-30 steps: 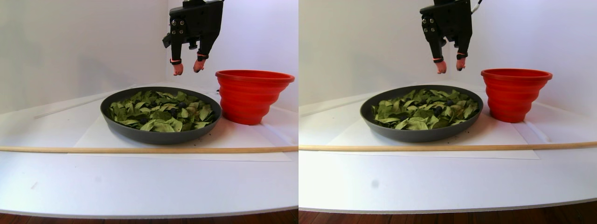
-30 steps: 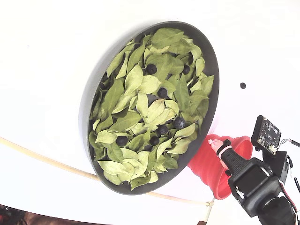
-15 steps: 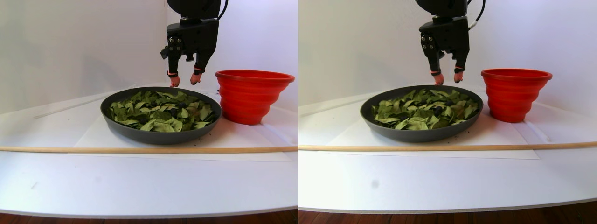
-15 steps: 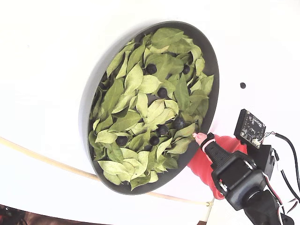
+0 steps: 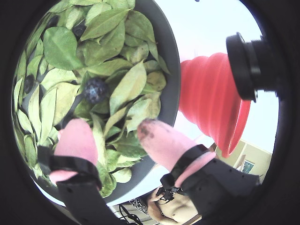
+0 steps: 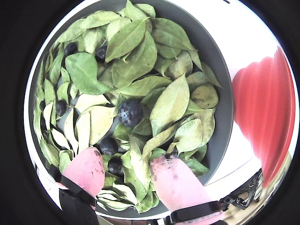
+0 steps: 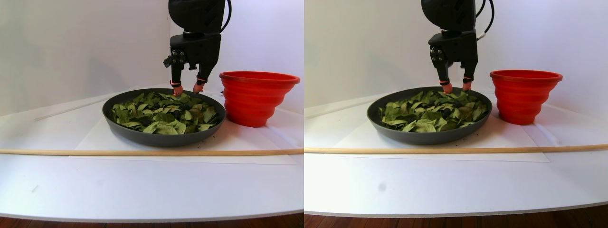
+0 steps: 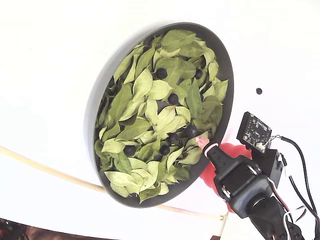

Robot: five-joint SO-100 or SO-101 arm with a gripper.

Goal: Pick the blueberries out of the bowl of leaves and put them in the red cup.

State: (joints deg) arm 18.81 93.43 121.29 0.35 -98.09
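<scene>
The dark grey bowl [image 8: 92,107] [image 7: 161,138] is full of green leaves [image 8: 135,107] with several blueberries among them, such as one blueberry [image 8: 173,98] near the middle. My gripper [image 7: 187,90] [image 6: 125,161] [image 5: 112,127] is open, and its pink fingertips [image 8: 202,142] sit just over the leaves at the bowl's edge on the cup side. In a wrist view a large blueberry [image 6: 130,112] lies just beyond the fingers, and two smaller ones [image 6: 108,146] lie between them. Nothing is held. The red cup [image 7: 256,99] [image 5: 211,93] stands right beside the bowl, partly hidden by the arm in the fixed view.
A long wooden stick [image 7: 142,152] lies across the table in front of the bowl. A white paper sheet [image 7: 99,140] lies under the bowl. A small black dot [image 8: 259,91] marks the table past the bowl. White walls stand close behind.
The open gripper has come down a little from just above the bowl. It has shifted over the bowl's rim, and its fingertips now hover just above the leaves.
</scene>
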